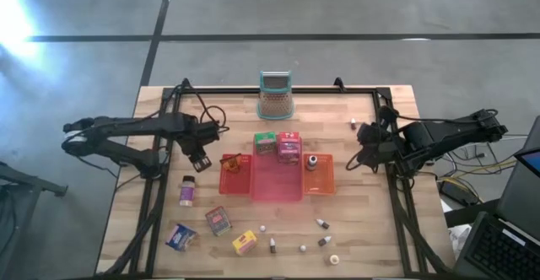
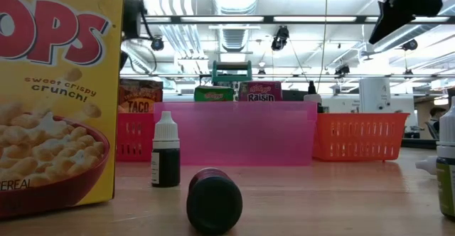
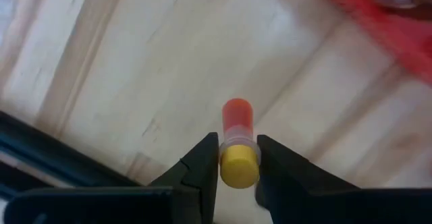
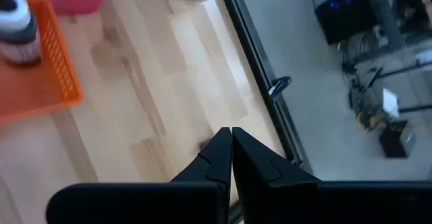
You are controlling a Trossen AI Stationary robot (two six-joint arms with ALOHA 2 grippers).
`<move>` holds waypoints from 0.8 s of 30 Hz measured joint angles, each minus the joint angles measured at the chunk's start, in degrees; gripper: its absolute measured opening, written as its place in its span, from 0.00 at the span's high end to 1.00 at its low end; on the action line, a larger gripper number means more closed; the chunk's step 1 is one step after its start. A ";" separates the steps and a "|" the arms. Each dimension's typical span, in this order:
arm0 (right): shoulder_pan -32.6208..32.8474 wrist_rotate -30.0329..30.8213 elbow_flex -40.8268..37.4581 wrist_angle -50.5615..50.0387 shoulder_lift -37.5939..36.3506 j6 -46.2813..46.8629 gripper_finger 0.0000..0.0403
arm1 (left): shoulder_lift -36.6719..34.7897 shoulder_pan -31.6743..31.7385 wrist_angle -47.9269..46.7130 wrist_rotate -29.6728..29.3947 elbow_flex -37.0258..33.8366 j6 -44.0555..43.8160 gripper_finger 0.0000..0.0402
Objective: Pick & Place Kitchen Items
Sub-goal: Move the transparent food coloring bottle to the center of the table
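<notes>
The left end effector [image 3: 236,162] pinches a small cylindrical bottle [image 3: 237,140] by its yellow cap, fingers nearly together, the smooth red plastic jutting past their tips, holding it clear of the pale wood-grain bench [image 1: 371,229] beside the red ribbed tray [image 1: 236,175], probably to carry it there. The right end effector [image 4: 231,150] waits fully closed and empty near the bench's right edge, close to the orange tray [image 1: 319,179]. Glossy cardboard boxes [image 1: 221,221] and tiny capped bottles [image 1: 323,223] lie scattered on the near bench, presumably awaiting their turn.
</notes>
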 joint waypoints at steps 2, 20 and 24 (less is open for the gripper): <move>-0.01 -0.02 0.00 0.00 0.00 -0.35 0.98 | 0.00 0.00 -2.47 0.54 2.85 0.00 0.75; -0.03 -7.53 -0.42 46.55 1.47 -12.19 0.98 | 4.03 -0.01 -6.75 2.10 30.53 -7.54 0.75; 0.04 -17.62 -0.48 57.71 5.45 -22.86 0.98 | 8.81 -0.11 -6.78 4.46 34.88 -7.06 0.75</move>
